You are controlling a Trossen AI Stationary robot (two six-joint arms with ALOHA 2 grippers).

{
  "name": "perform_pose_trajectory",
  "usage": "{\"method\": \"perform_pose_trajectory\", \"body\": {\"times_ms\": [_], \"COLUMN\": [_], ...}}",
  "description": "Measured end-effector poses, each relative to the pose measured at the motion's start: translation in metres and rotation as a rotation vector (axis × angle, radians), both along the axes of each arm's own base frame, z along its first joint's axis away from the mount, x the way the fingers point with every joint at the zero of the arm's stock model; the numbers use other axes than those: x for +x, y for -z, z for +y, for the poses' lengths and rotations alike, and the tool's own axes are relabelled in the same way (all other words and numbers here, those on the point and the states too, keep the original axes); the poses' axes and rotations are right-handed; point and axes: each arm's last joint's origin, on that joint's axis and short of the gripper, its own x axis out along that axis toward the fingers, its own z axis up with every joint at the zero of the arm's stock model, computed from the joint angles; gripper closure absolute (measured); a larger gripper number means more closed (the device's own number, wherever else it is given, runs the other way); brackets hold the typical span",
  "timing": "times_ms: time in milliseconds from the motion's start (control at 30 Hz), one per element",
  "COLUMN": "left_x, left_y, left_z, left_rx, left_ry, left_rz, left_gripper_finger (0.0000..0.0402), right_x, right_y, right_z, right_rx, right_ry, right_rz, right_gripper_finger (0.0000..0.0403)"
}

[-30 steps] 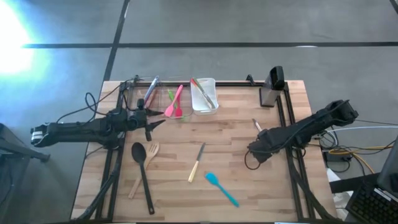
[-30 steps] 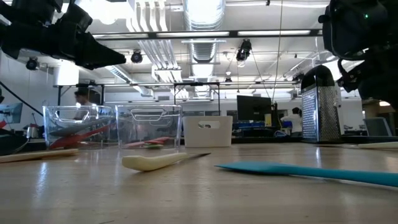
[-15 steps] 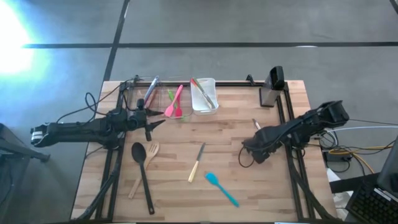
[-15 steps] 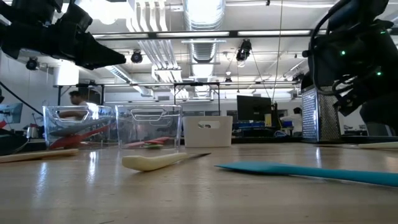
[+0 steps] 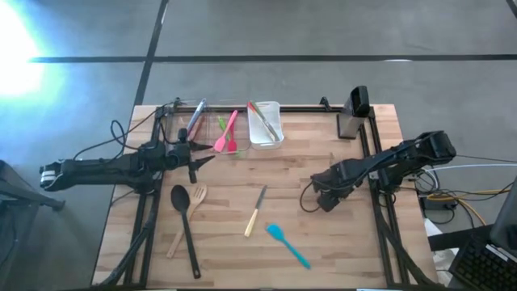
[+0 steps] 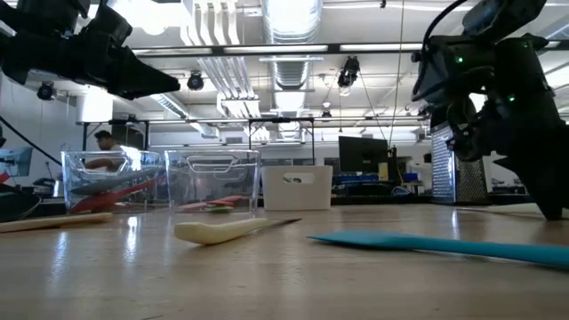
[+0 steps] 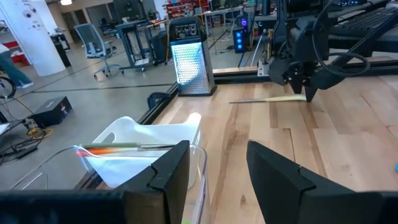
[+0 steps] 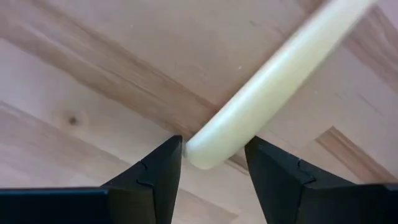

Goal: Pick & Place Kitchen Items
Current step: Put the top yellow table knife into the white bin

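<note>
Right wrist view: the right gripper [image 8: 211, 146] hangs low over the table [image 8: 81, 93] with its fingers spread. They straddle the rounded butt end of a cream handle [image 8: 280, 68]. The fingers sit just beside the handle on either side, and I see no pinch on it yet.

The handle looks like smooth, hard plastic: light, stiff, a little slippery and not fragile. The butt is a poor place to hold it, since a rounded tip could squirt out as the fingers come together. A grip further up the straight part of the handle, squarely across it, would likely hold better. The slim utensil should weigh next to nothing, so tipping in the grip matters more than load.

In the left wrist view the utensil [image 7: 273, 99] lies flat on the table, handle under the right gripper and thin metal end stretching away from it. In the high view it lies at about 3 o'clock from the table's middle. Its long axis seems to run from 11 o'clock at the metal end to 5 o'clock at the butt, though the arm hides much of it.

The left gripper [image 7: 217, 168] waits at about 10 o'clock, spread and empty, above the bins [image 7: 149, 140].
</note>
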Motion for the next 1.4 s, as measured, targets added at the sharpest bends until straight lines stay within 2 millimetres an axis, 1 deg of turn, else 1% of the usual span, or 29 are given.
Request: {"method": "perform_pose_trajectory", "body": {"times_ms": [133, 200, 400, 600, 700, 1167, 1400], "left_x": [0.0, 0.0, 0.0, 0.0, 0.0, 0.0, 0.0], "left_y": [0.0, 0.0, 0.0, 0.0, 0.0, 0.001, 0.001], "left_z": [0.0, 0.0, 0.0, 0.0, 0.0, 0.0, 0.0], "left_rx": [0.0, 0.0, 0.0, -0.001, -0.001, -0.001, -0.001], "left_ry": [0.0, 0.0, 0.0, 0.0, 0.0, 0.001, 0.001], "left_rz": [0.001, 0.002, 0.003, 0.004, 0.005, 0.008, 0.008], "left_gripper_finger": [0.0239, 0.0238, 0.0238, 0.0238, 0.0239, 0.0238, 0.0238], "right_x": [0.0, 0.0, 0.004, 0.013, 0.015, 0.012, 0.013], "right_y": [0.002, 0.003, 0.003, -0.002, -0.003, 0.002, 0.002], "right_z": [-0.001, -0.001, 0.0, 0.007, 0.009, 0.005, 0.004], "right_rx": [-0.039, -0.048, -0.05, -0.068, -0.106, -0.162, -0.17], "right_ry": [0.159, 0.212, 0.237, 0.238, 0.301, 0.559, 0.638], "right_rz": [0.02, 0.021, -0.019, -0.078, -0.095, -0.076, -0.078], "right_gripper_finger": [0.0229, 0.0226, 0.022, 0.022, 0.022, 0.022, 0.022]}}
